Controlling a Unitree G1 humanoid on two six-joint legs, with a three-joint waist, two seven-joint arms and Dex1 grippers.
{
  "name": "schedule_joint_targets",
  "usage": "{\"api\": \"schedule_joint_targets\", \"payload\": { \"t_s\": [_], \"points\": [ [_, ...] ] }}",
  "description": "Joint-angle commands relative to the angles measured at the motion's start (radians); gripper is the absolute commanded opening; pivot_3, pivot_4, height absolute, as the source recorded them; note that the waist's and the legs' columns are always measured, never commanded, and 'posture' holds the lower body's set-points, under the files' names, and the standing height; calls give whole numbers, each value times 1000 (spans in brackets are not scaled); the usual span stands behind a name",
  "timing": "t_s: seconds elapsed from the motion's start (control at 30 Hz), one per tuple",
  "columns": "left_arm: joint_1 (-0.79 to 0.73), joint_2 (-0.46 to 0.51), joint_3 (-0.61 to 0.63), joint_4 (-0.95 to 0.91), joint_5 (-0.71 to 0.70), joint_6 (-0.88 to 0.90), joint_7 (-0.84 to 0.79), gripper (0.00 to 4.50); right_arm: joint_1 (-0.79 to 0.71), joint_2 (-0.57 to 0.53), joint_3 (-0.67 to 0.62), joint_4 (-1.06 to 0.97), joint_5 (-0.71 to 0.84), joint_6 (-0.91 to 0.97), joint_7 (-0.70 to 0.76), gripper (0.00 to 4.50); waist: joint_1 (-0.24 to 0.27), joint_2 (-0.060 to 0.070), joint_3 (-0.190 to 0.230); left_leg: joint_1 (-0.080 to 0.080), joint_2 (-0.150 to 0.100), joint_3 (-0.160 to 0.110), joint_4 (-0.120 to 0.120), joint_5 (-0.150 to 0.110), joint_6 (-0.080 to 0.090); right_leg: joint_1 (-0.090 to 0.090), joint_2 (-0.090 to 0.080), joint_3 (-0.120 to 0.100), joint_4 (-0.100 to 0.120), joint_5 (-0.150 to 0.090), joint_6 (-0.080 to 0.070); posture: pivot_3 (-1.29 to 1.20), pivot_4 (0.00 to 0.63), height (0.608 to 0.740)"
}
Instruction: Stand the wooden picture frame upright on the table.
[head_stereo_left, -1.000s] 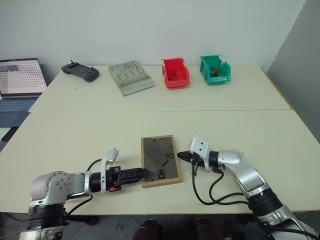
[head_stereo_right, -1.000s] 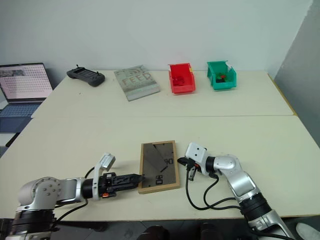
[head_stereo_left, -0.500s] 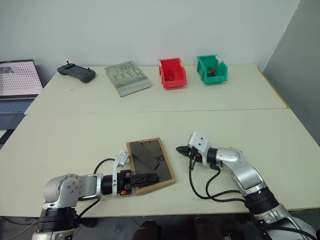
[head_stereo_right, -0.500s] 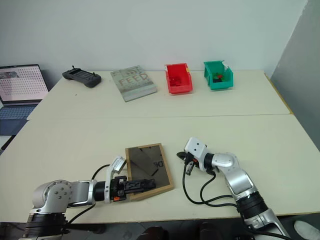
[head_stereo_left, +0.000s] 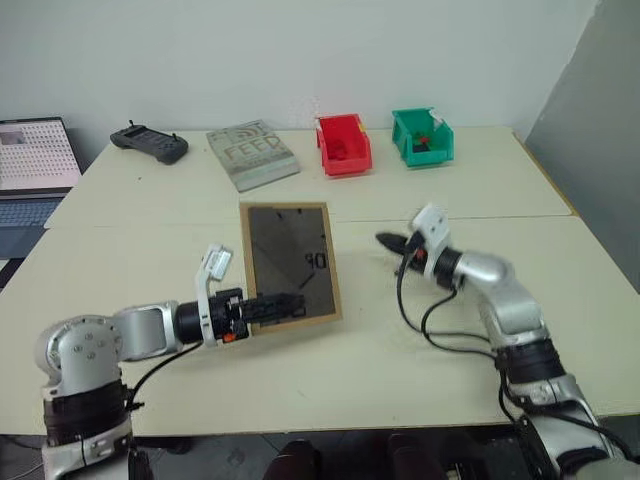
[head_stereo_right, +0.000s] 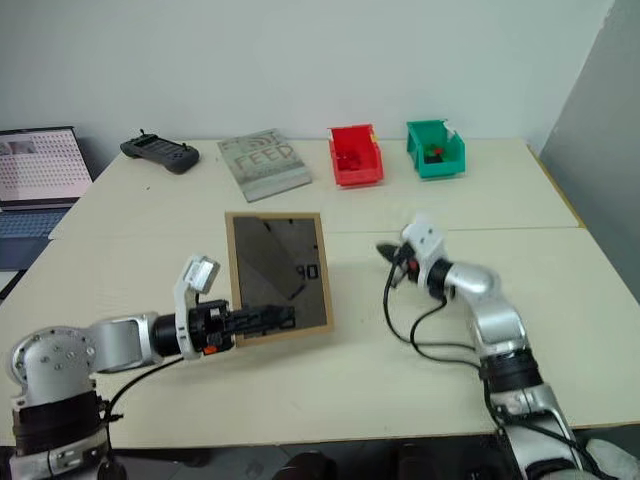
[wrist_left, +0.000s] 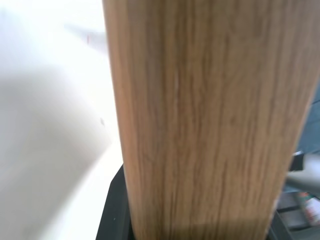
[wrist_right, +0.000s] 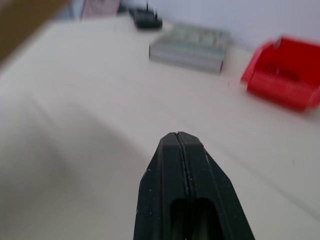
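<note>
The wooden picture frame is raised steeply over the table, its dark back panel with black marks facing me. My left gripper is shut on the frame's left edge, coming in from the left. In the left wrist view the frame's light-wood edge runs between the fingers. The frame's bottom is off the table. My right gripper is shut and holds nothing. It hovers to the right of the frame, apart from it, with its tip pointing to the left.
Along the table's back stand a black controller, a grey "FEED" book, a red bin and a green bin. A laptop sits off the left edge. A grey panel rises at the right.
The frame lay flat; my left gripper closed on its left edge and lifted it steeply up. My right gripper rose and moved toward the back of the table. The camera shifted a little.
</note>
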Motion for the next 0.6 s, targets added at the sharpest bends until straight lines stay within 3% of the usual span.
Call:
{"api": "schedule_joint_targets", "payload": {
  "t_s": [0.03,0.17,0.53,0.6],
  "points": [
    [-68,60,-40,-34,17,-78,-45,846,-153,-21,-67,-65,254,236,122,711,-2,0,0,-1,0,0,0,0,0,-1,0,0,0,0,0,0,150,740],
    [-118,98,-103,-18,67,-150,-76,846,-275,-30,-50,-29,357,376,198,1604,-2,0,0,-2,0,0,0,0,0,-2,0,0,-2,0,0,0,150,740],
    [-189,95,-192,12,134,-248,-110,846,-332,74,135,62,201,212,226,4220,-5,0,0,-8,0,3,0,0,0,-12,0,3,2,0,-1,0,150,740],
    [-191,95,-189,13,136,-250,-112,846,-334,91,139,55,197,214,211,4480,-4,0,0,-8,0,3,0,0,0,-12,0,3,1,0,-1,0,150,740]
  ]
}}
